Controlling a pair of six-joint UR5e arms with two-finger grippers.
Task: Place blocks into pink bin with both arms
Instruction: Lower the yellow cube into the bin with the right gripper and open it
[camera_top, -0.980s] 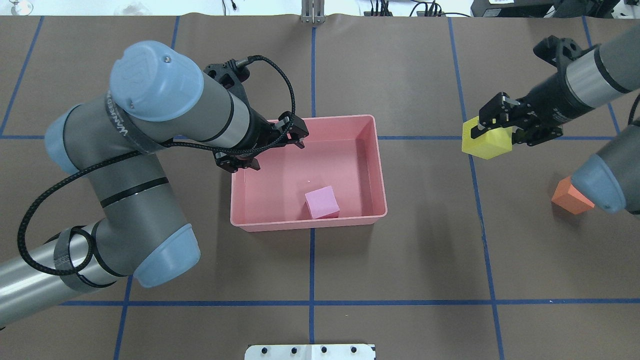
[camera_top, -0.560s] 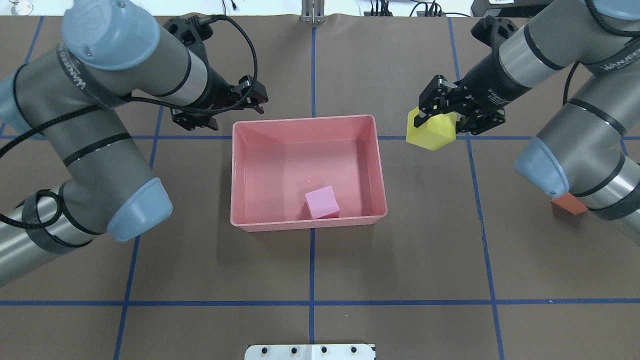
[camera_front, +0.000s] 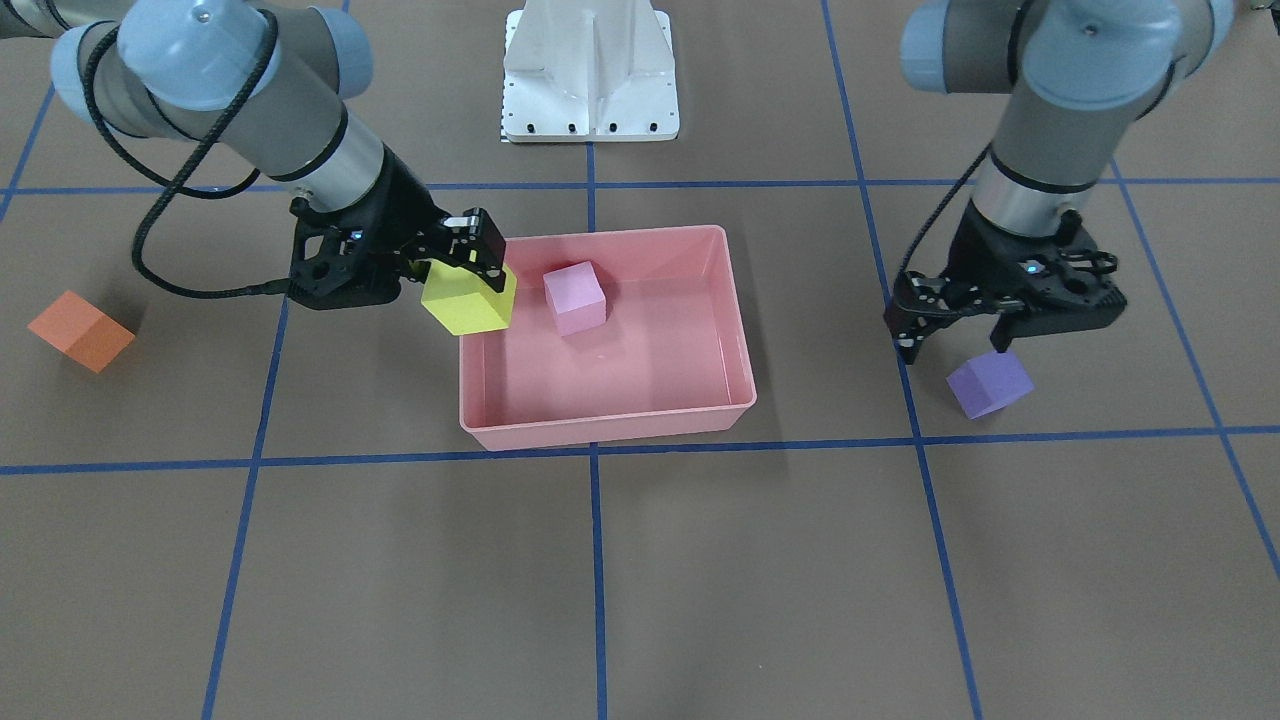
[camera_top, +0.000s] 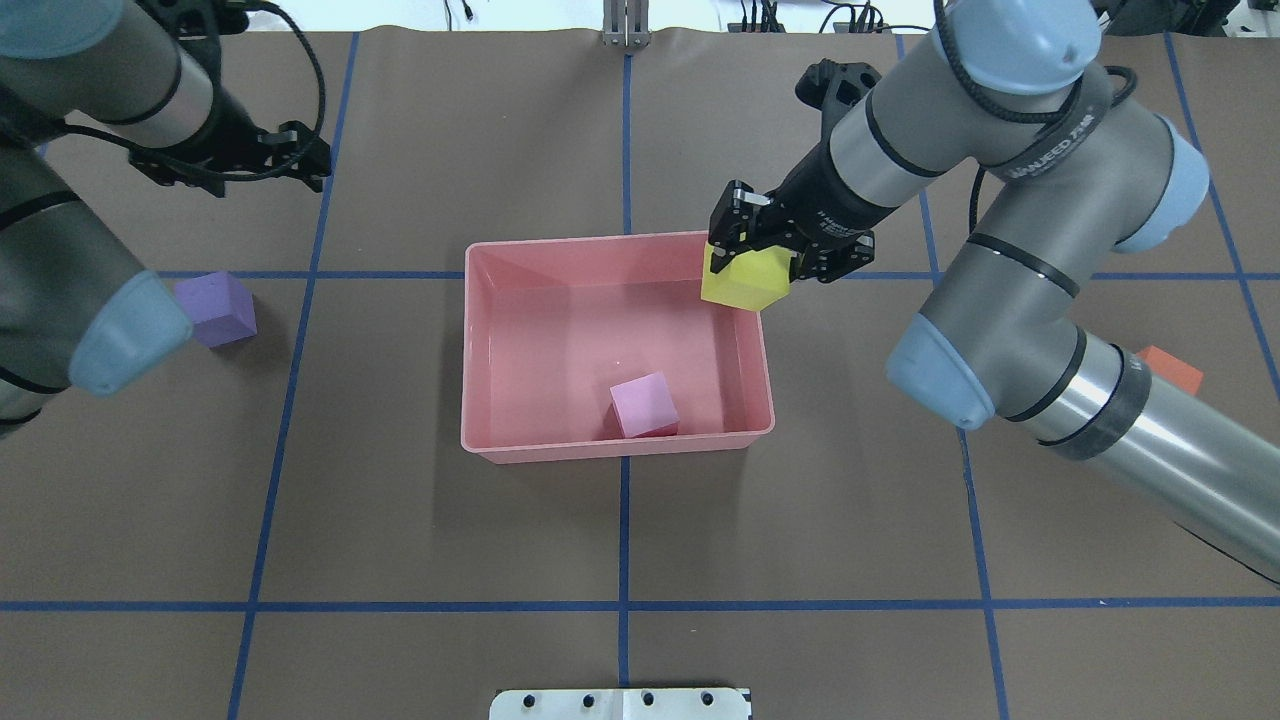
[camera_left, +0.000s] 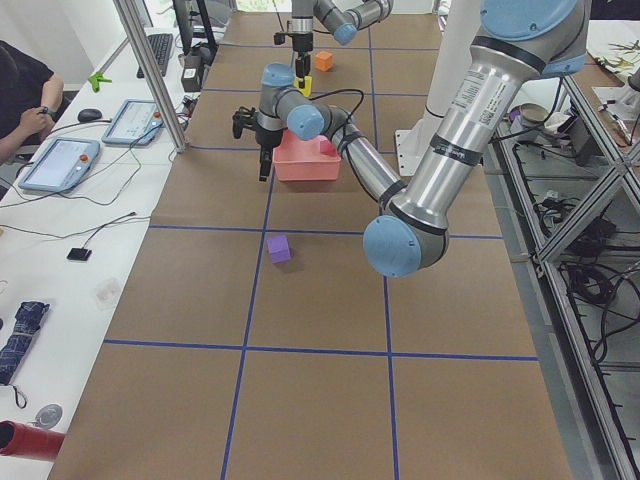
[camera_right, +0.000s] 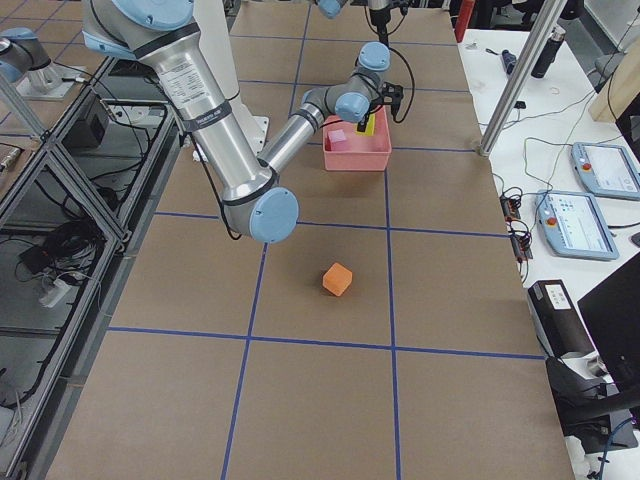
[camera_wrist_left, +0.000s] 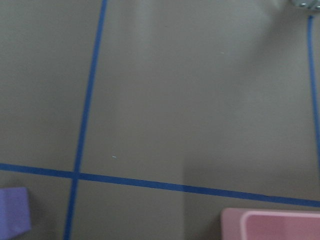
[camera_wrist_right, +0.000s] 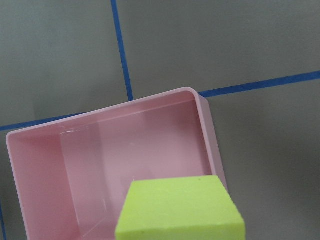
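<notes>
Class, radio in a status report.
Right gripper shut on yellow block over pink bin corner. Left gripper open, empty. Pink block in bin; purple block, orange block on table. Nothing blocking drop.

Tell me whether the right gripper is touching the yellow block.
Touching. Overhead view shows the right gripper clamped on the yellow block, fingers against its sides.

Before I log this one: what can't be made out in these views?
Orange block: overhead view, mostly hidden behind the right arm.
Purple block: left wrist view, cut off by the frame's lower corner.
Yellow block: right wrist view, bottom edge cuts it off; grip contact not shown.
</notes>
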